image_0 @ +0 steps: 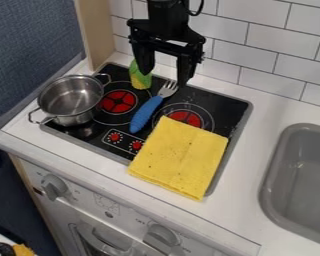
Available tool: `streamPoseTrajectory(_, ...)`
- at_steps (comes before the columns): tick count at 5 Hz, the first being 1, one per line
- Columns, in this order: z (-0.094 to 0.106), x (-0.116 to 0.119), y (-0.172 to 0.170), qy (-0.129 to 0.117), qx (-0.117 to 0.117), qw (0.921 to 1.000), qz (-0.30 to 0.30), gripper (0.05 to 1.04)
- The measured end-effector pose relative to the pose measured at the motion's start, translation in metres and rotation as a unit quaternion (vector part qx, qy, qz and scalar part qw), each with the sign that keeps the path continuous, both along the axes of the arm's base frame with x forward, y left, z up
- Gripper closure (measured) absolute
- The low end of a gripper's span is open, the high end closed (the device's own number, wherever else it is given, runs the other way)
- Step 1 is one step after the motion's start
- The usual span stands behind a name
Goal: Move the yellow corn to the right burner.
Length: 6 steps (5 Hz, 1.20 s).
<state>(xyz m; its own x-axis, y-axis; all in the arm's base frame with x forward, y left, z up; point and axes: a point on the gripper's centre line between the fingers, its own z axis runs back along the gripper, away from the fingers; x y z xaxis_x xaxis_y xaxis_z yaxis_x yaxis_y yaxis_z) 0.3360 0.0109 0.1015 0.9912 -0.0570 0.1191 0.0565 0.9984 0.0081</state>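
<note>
Seemingly at the grasping step, with claw (165,77) spread; next, align over corn (140,79) near stovetop's (224,106) back-left corner, lower, close.

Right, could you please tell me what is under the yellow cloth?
The yellow cloth lies over part of the black stovetop, including the near part of the right burner. Whether anything else is beneath can't be seen, because the cloth covers it.

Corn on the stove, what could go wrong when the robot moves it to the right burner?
The gripper might bump the fork, which lies between the corn and the right burner. The yellow cloth covers part of that burner, so the corn could land on it instead.
</note>
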Motion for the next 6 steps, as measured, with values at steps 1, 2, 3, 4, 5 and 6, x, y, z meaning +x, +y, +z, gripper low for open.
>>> streamPoseTrajectory(1, -0.011, -0.002, -0.001, 0.018, -0.004, 0.9998, -0.001, 0.083)
streamPoseTrajectory(2, -0.009, 0.013, 0.014, 0.008, -0.027, 0.9996, -0.004, 0.083)
streamPoseTrajectory(3, -0.005, 0.024, 0.024, 0.009, -0.035, 0.9993, -0.001, 0.083)
streamPoseTrajectory(4, 0.005, 0.036, 0.033, -0.002, -0.044, 0.999, -0.005, 0.082)
streamPoseTrajectory(5, 0.007, 0.052, 0.052, -0.012, -0.047, 0.9988, 0.004, 0.082)
streamPoseTrajectory(6, 0.008, 0.066, 0.059, -0.025, -0.044, 0.9987, 0.0, 0.083)
